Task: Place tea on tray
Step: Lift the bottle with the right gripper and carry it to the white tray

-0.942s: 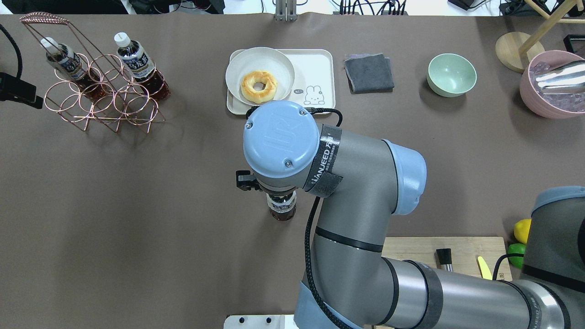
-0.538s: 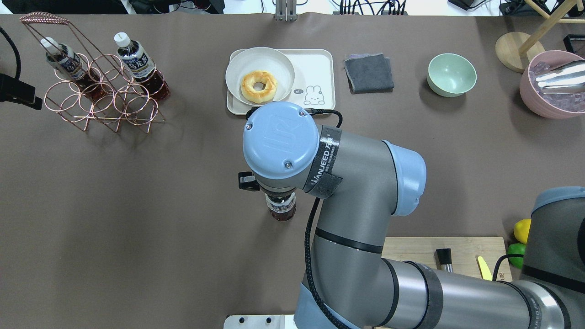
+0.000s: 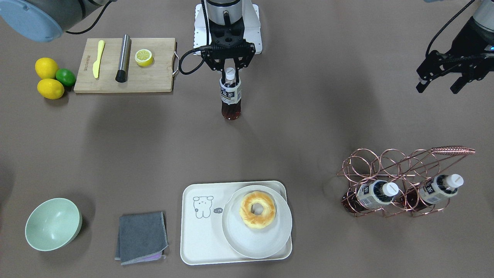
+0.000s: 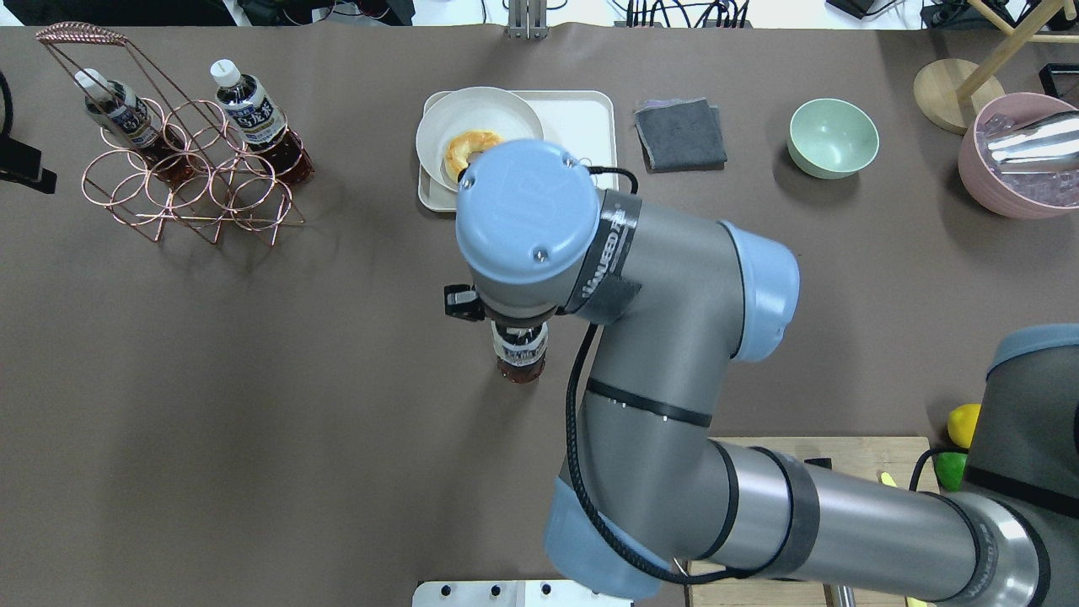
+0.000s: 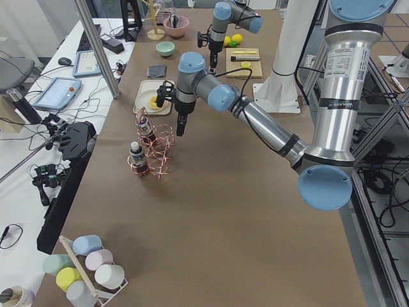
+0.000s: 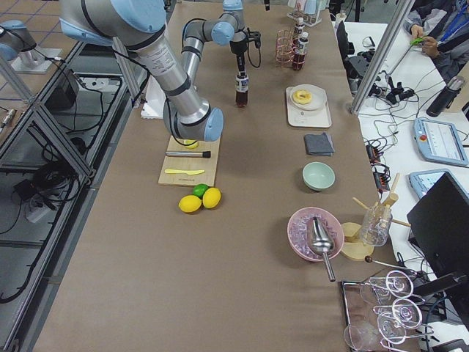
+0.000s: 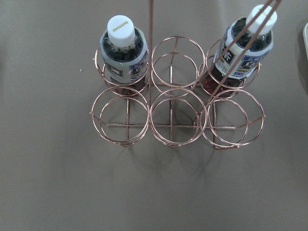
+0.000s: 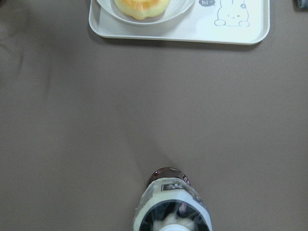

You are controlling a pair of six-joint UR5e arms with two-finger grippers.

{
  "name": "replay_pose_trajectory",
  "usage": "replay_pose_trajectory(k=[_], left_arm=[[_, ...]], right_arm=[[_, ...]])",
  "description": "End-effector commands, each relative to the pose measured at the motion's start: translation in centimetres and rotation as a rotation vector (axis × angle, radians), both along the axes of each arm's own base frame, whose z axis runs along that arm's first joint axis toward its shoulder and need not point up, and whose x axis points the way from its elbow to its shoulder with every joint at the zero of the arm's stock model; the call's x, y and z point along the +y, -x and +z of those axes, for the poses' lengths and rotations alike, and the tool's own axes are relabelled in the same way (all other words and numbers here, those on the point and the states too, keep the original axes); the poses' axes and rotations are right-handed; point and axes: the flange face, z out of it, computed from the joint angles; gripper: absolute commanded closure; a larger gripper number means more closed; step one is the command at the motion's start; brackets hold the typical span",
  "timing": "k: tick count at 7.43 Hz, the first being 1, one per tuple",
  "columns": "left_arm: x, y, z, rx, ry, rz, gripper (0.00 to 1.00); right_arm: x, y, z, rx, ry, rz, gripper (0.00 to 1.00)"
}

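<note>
My right gripper point(image 3: 230, 71) is shut on the white-capped neck of a tea bottle point(image 3: 230, 96) and holds it upright over the brown table; the bottle also shows under the wrist in the overhead view point(image 4: 520, 358) and at the bottom of the right wrist view point(image 8: 169, 202). The cream tray point(image 3: 200, 239) with the rabbit drawing lies farther out from the robot, apart from the bottle, in the overhead view point(image 4: 586, 118) and right wrist view point(image 8: 183, 33). My left gripper point(image 3: 440, 87) is open and empty, short of the copper rack point(image 3: 401, 170) that holds two more tea bottles point(image 3: 372, 195).
A round plate point(image 3: 256, 239) with a doughnut point(image 3: 257, 210) fills the tray's half nearer the rack. A grey cloth point(image 3: 141, 237) and a green bowl point(image 3: 53, 224) lie beside the tray. A cutting board point(image 3: 123, 81) and lemons point(image 3: 47, 67) lie near the robot.
My right arm has carried the tea bottle forward toward the tray; its wrist now covers part of the plate in the overhead view. The left gripper has drawn a little farther left.
</note>
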Motion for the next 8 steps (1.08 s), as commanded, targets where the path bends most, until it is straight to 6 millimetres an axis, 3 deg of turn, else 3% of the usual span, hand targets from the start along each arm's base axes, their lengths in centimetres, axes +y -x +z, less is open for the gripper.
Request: replay_pose_trajectory(k=[1,2,3,5,6,8], left_arm=[[0.9,6.4,5.6,-0.015,-0.014,0.052,0.04],[2.1,8.9,7.3,-0.032,-0.019,0.041,0.04],[3.4,9.6,9.0,-0.039,-0.039,0.05,0.04],[4.3,10.5,10.0,-0.035,-0.05,0.028,0.04],[4.3,10.7,10.0,-0.034,-0.044,0.02,0.04],[4.2,10.7,10.0,-0.035,-0.045,0.021,0.04]], right_arm=[[-9.2,-6.1,-1.7,-0.019,0.005,0.034,1.0],[-13.2,-6.6,-3.3,-0.009,0.021,0.039,1.0],[-17.6,-6.1,-3.1,0.025,0.005,0.038,1.0],[-29.0,-5.8,-0.6,-0.007,0.019,0.026,1.0],[-31.9,-6.7,-0.1,0.024,0.015,0.022,1.0],[-34.4,-7.3,1.8,0.07,0.01,0.006,1.0]])
